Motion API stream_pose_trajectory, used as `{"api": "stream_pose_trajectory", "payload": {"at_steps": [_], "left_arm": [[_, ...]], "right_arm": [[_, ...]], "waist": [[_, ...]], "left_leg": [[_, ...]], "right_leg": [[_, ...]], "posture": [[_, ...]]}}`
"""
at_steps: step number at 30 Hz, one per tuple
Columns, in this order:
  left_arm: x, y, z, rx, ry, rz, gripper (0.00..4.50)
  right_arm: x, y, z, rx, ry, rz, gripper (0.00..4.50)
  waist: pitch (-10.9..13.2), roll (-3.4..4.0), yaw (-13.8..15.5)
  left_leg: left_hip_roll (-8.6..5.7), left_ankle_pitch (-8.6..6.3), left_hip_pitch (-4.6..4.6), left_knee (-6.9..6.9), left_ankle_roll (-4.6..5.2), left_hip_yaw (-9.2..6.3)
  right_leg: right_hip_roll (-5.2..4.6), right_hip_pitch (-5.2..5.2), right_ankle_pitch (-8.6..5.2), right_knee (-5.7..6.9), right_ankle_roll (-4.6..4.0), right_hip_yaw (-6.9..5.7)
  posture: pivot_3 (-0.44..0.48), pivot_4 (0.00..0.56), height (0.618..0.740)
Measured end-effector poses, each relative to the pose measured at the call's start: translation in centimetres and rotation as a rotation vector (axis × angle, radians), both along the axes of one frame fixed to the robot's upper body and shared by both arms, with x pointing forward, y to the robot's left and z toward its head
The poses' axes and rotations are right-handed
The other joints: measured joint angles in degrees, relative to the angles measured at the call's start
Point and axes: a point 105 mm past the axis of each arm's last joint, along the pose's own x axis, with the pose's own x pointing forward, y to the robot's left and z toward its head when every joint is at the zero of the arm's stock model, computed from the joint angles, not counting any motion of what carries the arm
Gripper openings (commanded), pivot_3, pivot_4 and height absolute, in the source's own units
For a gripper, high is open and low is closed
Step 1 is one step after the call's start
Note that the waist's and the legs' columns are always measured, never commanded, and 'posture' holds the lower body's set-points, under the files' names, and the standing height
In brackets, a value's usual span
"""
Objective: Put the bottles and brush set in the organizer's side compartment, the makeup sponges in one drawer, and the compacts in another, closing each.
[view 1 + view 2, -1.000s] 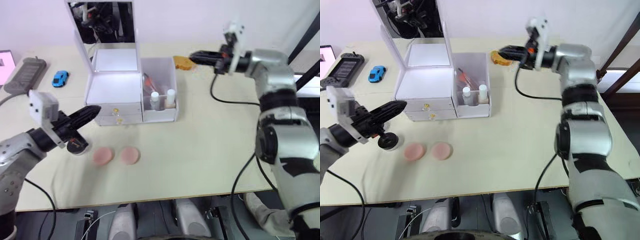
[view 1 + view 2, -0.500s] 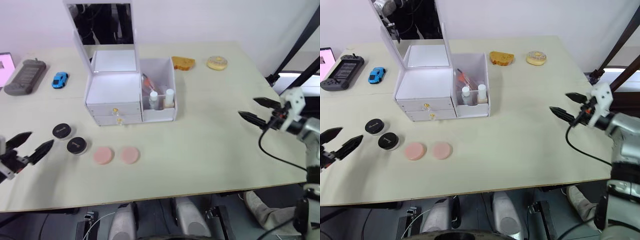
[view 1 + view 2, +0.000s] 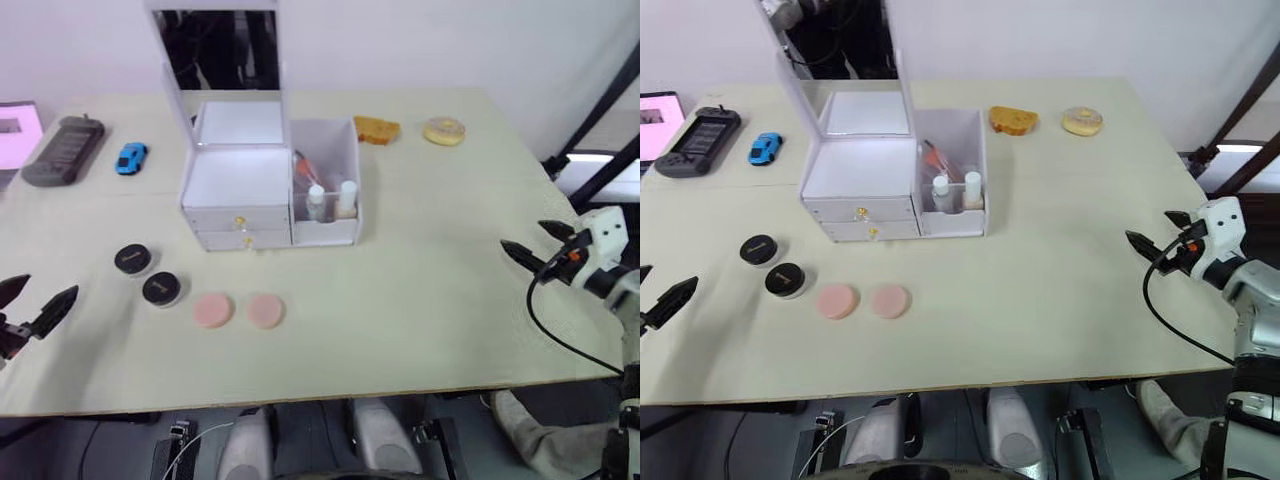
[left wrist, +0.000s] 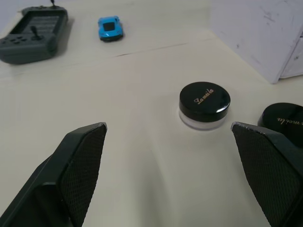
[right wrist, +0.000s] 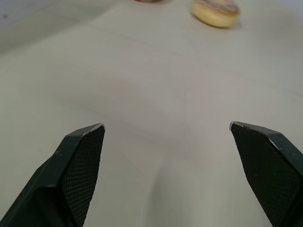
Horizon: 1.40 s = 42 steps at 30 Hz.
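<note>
The two bottles (image 3: 331, 199) and the brush set (image 3: 303, 165) already stand in the organizer's (image 3: 238, 180) side compartment (image 3: 326, 185), near the desk's (image 3: 420, 270) centre. Two makeup sponges (image 3: 238, 310) and two compacts (image 3: 146, 275) wait at 7 o'clock from it. Left tool (image 3: 33, 307) and right tool (image 3: 537, 247) are wide open, empty.

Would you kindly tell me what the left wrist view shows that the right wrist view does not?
Left wrist view: past the open left hand lie a black compact, the edge of a second compact, a blue toy car, a grey game controller and a corner of the white organizer. Right wrist view: past the open right hand lies a doughnut. Shared: the beige table and an open hand holding nothing.
</note>
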Motion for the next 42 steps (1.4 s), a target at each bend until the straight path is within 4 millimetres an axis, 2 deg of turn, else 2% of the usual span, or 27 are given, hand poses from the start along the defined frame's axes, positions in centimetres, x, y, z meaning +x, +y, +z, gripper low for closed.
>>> {"api": "stream_pose_trajectory", "payload": {"at_steps": [2,5,7,10,13,17,22,27,31,39,42], "left_arm": [[-0.2,-0.2,-0.2,0.005,0.01,-0.001,4.45],[-0.2,-1.2,-0.2,0.007,0.008,-0.02,4.45],[-0.2,-2.4,-0.1,0.016,0.002,-0.042,4.45],[-0.1,-3.9,0.1,0.021,0.007,-0.075,4.45],[-0.1,-5.3,-0.2,0.018,0.039,-0.091,4.45],[0.7,-8.8,-0.3,-0.045,0.045,-0.109,4.45],[3.3,-13.7,1.6,-0.086,-0.072,-0.102,4.45],[5.2,-19.1,3.2,-0.164,-0.128,-0.159,4.45],[6.0,-22.4,2.9,-0.212,-0.094,-0.207,4.45],[6.8,-24.9,2.1,-0.292,-0.065,-0.21,4.45],[7.7,-25.0,1.6,-0.286,-0.071,-0.165,3.59]], "right_arm": [[0.1,1.3,0.3,0.02,0.015,0.052,4.48],[-0.1,4.7,1.5,0.067,0.037,0.199,4.48],[-0.2,7.4,3.5,0.1,0.025,0.321,4.48],[-0.5,10.5,6.9,0.107,-0.033,0.453,4.48],[-0.9,12.5,8.2,0.085,-0.037,0.536,4.48],[-1.7,15.6,8.4,0.057,0.018,0.665,4.48],[-2.7,18.7,10.3,-0.016,-0.021,0.798,4.48],[-3.3,20.7,10.1,-0.078,-0.01,0.868,4.48],[-3.2,21.4,10.8,-0.102,-0.043,0.871,4.48],[-3.3,21.2,10.6,-0.122,-0.042,0.855,4.48],[-3.3,21.1,10.6,-0.135,-0.047,0.854,4.5]], "waist": [[0.07,0.21,1.11],[0.03,0.47,3.28],[0.06,0.55,3.98],[0.03,0.49,4.4],[0.0,0.45,4.59],[0.02,0.41,5.32],[0.0,0.36,5.72],[-0.01,0.3,5.47],[-0.01,0.28,5.44],[0.0,0.27,5.62],[0.0,0.27,5.61]], "left_leg": [[0.3,0.01,-0.05,0.01,-0.04,0.3],[0.42,0.03,-0.16,-0.3,-0.06,0.32],[0.59,0.05,-0.17,-0.29,-0.1,0.41],[0.74,0.05,-0.2,-0.23,-0.11,0.62],[0.79,0.04,-0.24,-0.24,-0.12,0.94],[0.82,0.04,-0.3,-0.23,-0.13,1.49],[0.8,0.04,-0.3,0.03,-0.12,1.53],[0.77,0.05,-0.3,0.22,-0.12,1.61],[0.79,0.05,-0.28,0.24,-0.11,1.58],[0.79,0.05,-0.29,0.27,-0.11,1.58],[0.79,0.05,-0.29,0.31,-0.11,1.59]], "right_leg": [[0.09,-0.28,-0.13,0.23,-0.04,0.0],[0.3,-0.41,-0.14,0.34,-0.2,0.07],[0.42,-0.44,-0.16,0.35,-0.25,0.08],[0.43,-0.38,-0.16,0.2,-0.26,0.07],[0.3,-0.41,-0.16,0.09,-0.26,0.16],[0.29,-0.63,-0.16,0.11,-0.24,0.63],[0.39,-0.55,-0.14,0.18,-0.22,0.68],[0.43,-0.5,0.01,0.18,-0.04,0.79],[0.52,-0.5,0.06,0.2,0.04,0.82],[0.53,-0.5,0.06,0.18,0.04,0.83],[0.53,-0.48,0.08,0.17,0.0,0.83]], "posture": [[0.0,0.15,0.738],[0.0,0.15,0.738],[0.0,0.15,0.738],[0.0,0.15,0.738],[0.0,0.15,0.738],[0.0,0.15,0.738],[0.0,0.15,0.738],[0.0,0.15,0.738],[0.0,0.15,0.738],[0.0,0.15,0.738],[0.0,0.15,0.738]]}}
